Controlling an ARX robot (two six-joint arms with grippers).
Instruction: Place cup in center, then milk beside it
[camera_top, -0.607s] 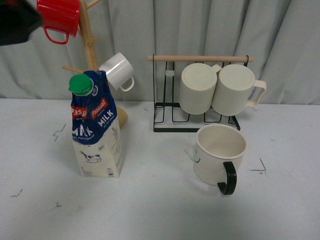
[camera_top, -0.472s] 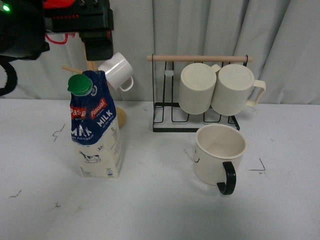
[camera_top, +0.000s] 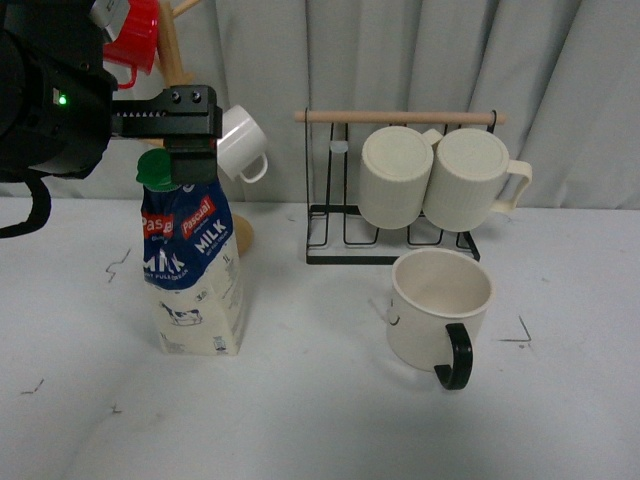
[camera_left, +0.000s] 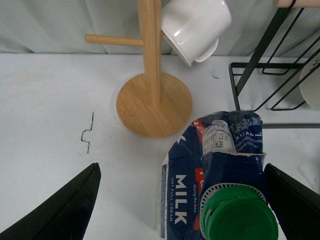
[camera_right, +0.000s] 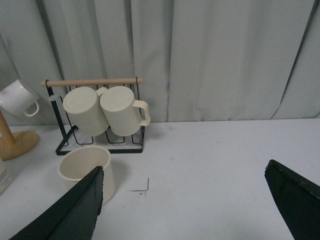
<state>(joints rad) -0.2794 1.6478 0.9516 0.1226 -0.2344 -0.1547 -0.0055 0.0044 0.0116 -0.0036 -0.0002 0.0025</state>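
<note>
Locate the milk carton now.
Front view: milk carton stands upright at left, in front of the wooden mug tree, well left of the black-handled cup.

One cup (camera_top: 420, 335), one milk (camera_top: 192, 285) — four other mugs (camera_top: 395, 180) — two racks (camera_top: 400, 117).

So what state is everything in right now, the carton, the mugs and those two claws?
milk: upright on the table, green cap on.
cup: upright, empty, on the table.
ribbed mugs: hanging on the rack.
white mug: hanging on the wooden tree.
red mug: hanging on the tree too.
left claw: open, astride the milk's top.
right claw: open, empty.
</note>
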